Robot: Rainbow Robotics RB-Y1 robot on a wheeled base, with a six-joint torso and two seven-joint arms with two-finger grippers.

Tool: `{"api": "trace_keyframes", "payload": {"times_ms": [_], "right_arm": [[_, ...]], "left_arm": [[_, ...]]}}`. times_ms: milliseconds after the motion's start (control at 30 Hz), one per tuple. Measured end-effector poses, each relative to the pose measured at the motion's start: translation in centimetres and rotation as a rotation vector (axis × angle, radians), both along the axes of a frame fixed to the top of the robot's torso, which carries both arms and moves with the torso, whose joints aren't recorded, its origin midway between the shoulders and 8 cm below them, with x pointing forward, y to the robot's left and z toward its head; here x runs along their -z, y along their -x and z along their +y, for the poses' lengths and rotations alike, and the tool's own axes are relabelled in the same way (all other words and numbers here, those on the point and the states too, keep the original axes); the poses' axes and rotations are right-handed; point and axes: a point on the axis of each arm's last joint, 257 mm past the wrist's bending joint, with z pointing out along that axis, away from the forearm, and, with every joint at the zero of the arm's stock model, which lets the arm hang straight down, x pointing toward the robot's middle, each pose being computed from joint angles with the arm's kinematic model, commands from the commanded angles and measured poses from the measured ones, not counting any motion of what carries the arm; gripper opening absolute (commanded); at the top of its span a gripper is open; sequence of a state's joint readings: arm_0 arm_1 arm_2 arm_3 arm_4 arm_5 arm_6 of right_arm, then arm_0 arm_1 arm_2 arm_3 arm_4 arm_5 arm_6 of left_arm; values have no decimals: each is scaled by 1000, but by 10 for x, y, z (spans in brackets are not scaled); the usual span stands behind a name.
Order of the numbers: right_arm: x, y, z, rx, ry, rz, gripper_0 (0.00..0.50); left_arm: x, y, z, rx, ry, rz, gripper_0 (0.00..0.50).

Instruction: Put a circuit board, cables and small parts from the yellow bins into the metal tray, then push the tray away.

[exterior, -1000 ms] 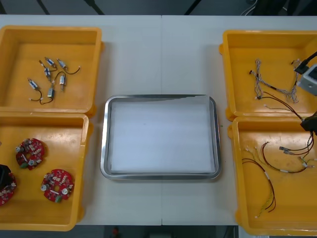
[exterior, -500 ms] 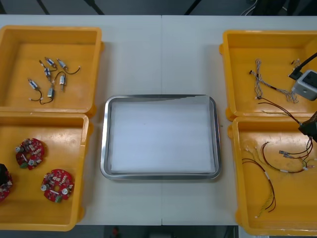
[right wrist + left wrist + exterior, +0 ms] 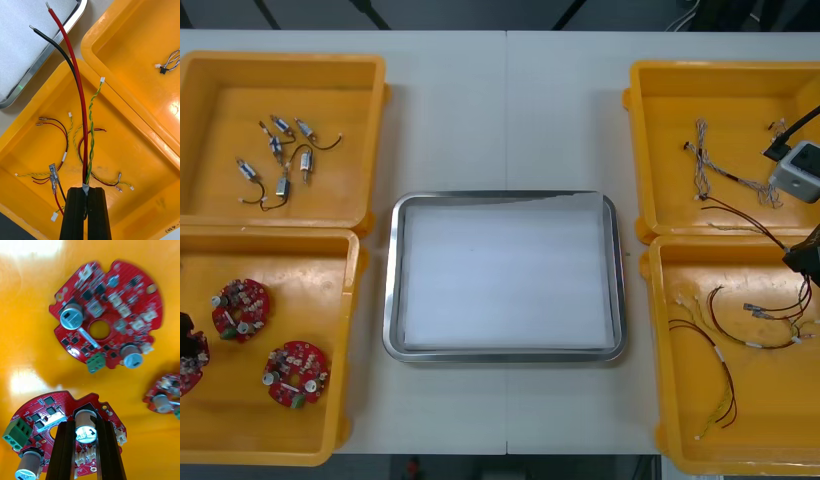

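Bins of yellow plastic stand in pairs at both sides of the light table (image 3: 505,100). On the left, the far left bin (image 3: 220,80) holds a scatter of small metal parts (image 3: 275,160) with short dark leads. The left gripper (image 3: 186,335) is low at the outer side of the near left bin (image 3: 330,330). In its wrist view the black fingers (image 3: 65,444) are clamped on a silver cylinder that stands on a round red circuit board (image 3: 41,412), one finger at each side of it. Whether that board is off the bin floor, I cannot tell. A second board (image 3: 240,310) and a third board (image 3: 296,374) lie flat in the same bin, near the held one and apart from each other.

Between the bins sits the metal tray (image 3: 505,355), shiny at the rim and white inside, well apart from both grippers.

On the right, the far right bin (image 3: 660,100) holds a twisted blue and white cable (image 3: 725,172). The near right bin (image 3: 680,420) holds loose thin cables (image 3: 720,385), red and yellow, spread over its floor. The right gripper (image 3: 805,258) is above this bin's far outer corner. Its fingers (image 3: 73,213) are pinched nearly together on a cable bundle (image 3: 84,142): a red lead, a black lead and a twisted yellow-green pair. The bundle is raised above the loose cables. Its red and black leads stretch from the fingers towards the tray's corner, their tips bare.
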State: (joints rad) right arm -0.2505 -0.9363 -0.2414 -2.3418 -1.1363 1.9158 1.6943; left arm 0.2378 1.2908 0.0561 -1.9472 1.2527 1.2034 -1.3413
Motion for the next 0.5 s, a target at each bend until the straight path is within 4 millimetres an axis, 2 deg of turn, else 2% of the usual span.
{"api": "trace_keyframes", "payload": {"times_ms": [167,367,500], "right_arm": [[0,0,0,0,0,0,0],[0,0,0,0,0,0,0],[0,0,0,0,0,0,0]], "left_arm": [[-34,-5,-1,-4,4,-9,0],[-77,-20,0,-59,-10,-70,0],[-98,-26,-6,-117,-13,-105,0]]}}
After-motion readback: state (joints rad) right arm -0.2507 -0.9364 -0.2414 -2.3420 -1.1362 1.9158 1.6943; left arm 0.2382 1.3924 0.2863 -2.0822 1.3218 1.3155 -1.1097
